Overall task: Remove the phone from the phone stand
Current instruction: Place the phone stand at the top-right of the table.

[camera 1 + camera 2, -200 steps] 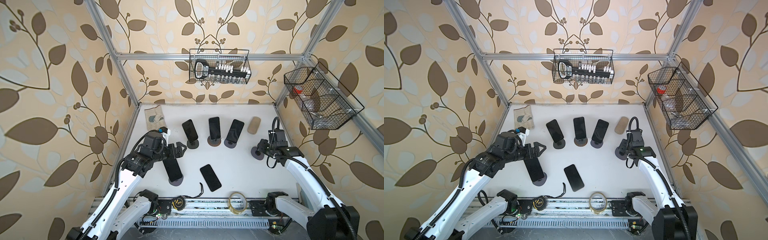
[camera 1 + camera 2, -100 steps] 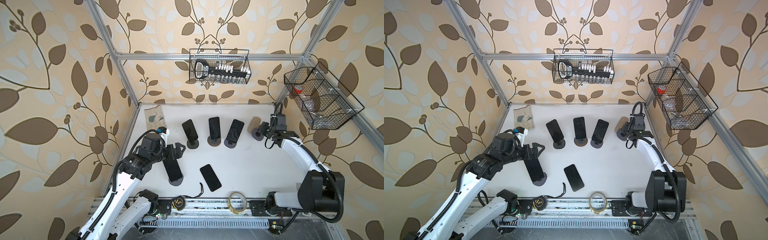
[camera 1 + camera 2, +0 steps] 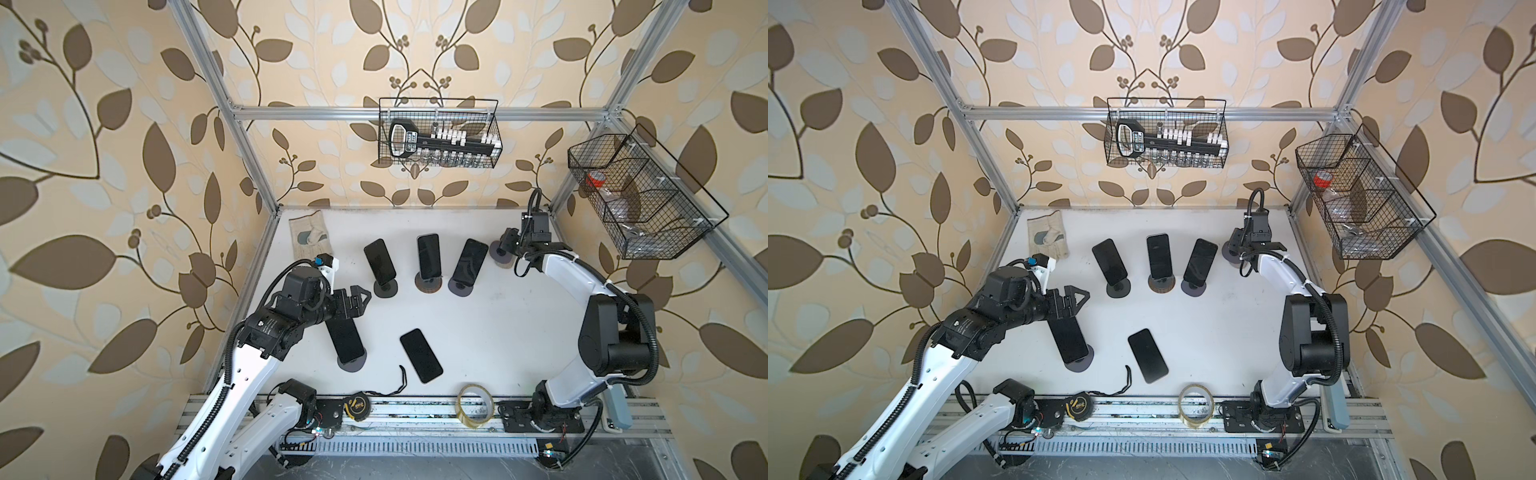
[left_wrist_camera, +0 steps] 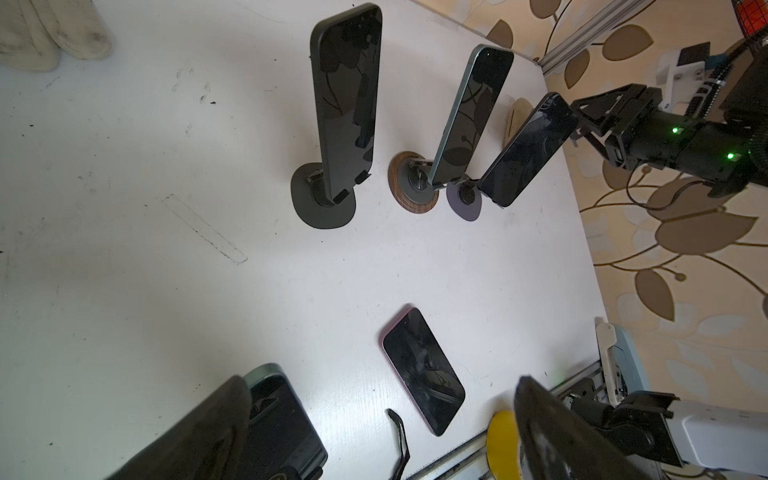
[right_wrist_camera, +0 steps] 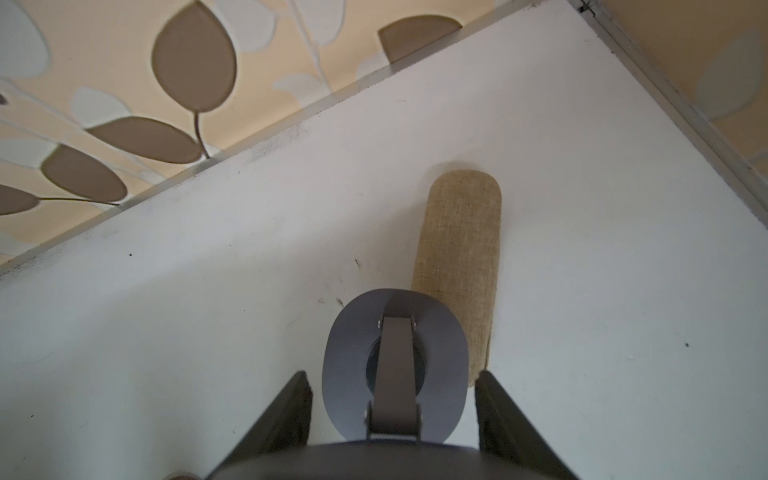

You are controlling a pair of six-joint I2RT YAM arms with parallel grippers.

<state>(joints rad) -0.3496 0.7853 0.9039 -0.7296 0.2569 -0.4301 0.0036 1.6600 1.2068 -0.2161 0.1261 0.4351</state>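
While the right gripper [image 5: 392, 376] clamps an empty stand [image 5: 345, 353], the left gripper [image 3: 358, 300], jaws apart over the phone [image 3: 345, 340], should centre, close squarely and lift it off its phone stand [image 3: 351, 365]

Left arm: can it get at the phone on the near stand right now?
Probably yes. The left hand is open right at the top end of the phone, and nothing sits between them.
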